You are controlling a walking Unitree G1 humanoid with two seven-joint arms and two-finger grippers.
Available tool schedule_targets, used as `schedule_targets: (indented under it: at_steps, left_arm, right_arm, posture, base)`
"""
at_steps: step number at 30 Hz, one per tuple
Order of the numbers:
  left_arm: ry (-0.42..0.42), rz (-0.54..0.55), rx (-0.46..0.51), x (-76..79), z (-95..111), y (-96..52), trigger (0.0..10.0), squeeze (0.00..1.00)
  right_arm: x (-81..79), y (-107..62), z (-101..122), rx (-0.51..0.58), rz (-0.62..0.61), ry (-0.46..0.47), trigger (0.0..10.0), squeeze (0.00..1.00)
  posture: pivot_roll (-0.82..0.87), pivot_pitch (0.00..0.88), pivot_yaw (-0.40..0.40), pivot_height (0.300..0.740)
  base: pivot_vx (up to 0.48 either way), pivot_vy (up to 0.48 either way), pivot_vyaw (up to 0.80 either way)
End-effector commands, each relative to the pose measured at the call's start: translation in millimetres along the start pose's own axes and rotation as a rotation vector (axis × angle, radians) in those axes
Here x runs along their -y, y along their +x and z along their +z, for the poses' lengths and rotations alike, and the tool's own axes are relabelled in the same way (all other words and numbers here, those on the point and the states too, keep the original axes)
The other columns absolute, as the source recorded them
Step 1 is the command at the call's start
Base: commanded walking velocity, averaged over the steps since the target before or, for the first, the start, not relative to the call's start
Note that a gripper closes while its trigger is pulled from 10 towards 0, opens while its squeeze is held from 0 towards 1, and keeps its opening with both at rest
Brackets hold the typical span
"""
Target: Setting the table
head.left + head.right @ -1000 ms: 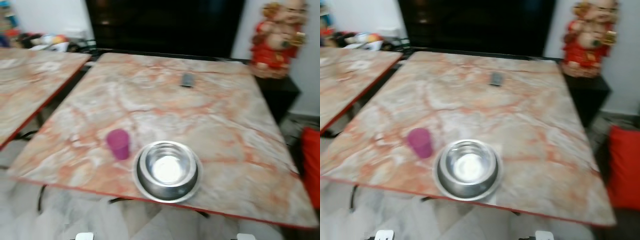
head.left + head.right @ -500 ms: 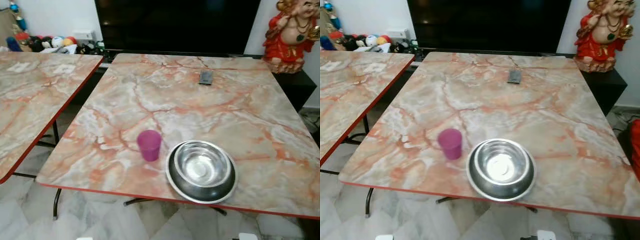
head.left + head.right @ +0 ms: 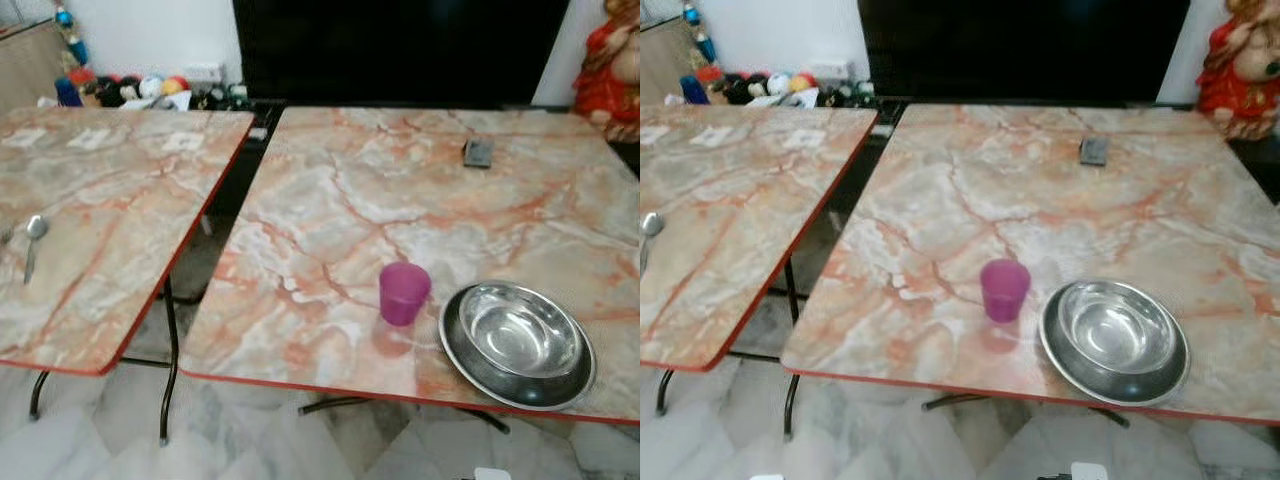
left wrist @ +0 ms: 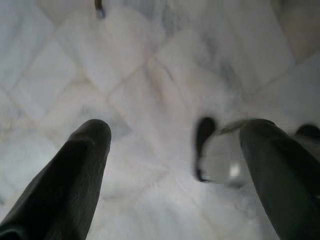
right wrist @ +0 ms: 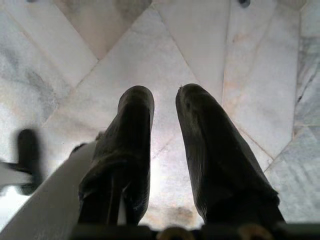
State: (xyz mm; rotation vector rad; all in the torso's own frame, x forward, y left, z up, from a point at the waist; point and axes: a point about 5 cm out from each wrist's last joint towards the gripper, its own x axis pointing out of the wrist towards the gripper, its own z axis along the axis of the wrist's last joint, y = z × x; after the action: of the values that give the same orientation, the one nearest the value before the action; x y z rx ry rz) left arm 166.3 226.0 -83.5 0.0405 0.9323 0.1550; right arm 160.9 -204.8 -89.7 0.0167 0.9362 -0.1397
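Note:
A purple cup (image 3: 404, 292) stands upright near the front edge of the right marble table (image 3: 330, 200). Beside it, on its right, sits a steel bowl (image 3: 517, 342), empty, close to the same edge. A spoon (image 3: 33, 240) lies on the left marble table (image 3: 110, 190) near its left side. My left gripper (image 4: 175, 130) hangs over the floor, open wide, with nothing between its fingers. My right gripper (image 5: 165, 95) also hangs over the floor tiles, open by a narrow gap and holding nothing.
A dark remote (image 3: 478, 153) lies at the far side of the right table. A red figurine (image 3: 610, 70) stands at the back right and a dark screen (image 3: 400, 45) behind the table. A gap with thin metal table legs (image 3: 168, 360) separates the two tables. Small toys (image 3: 130, 88) clutter the back left.
The camera has swung to the left: the cup and bowl now sit further right in the picture, and the left table with its spoon has come into view. Nothing on the tables moved.

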Motion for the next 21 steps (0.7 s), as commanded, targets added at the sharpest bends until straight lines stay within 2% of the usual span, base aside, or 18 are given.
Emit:
schedule_targets:
  at_steps: [1, 21]
  left_arm:
    - [-0.008, 0.025, -0.035, -8.4, -12.0, -3.2, 10.0, 0.0]
    - [-0.009, 0.022, -0.036, -7.3, -15.1, -4.1, 10.0, 0.0]
  right_arm:
    - [-6.7, 0.0, -2.0, -0.009, 0.019, 0.007, 10.0, 0.0]
    - [-5.9, -0.2, -2.5, -0.012, 0.036, -0.031, 10.0, 0.0]
  posture:
    - [0.01, 0.076, -0.008, 0.74]
    - [0.01, 0.054, -0.011, 0.74]
  base:
    - [0.0, 0.454, 0.0]
    - [0.0, 0.453, 0.0]
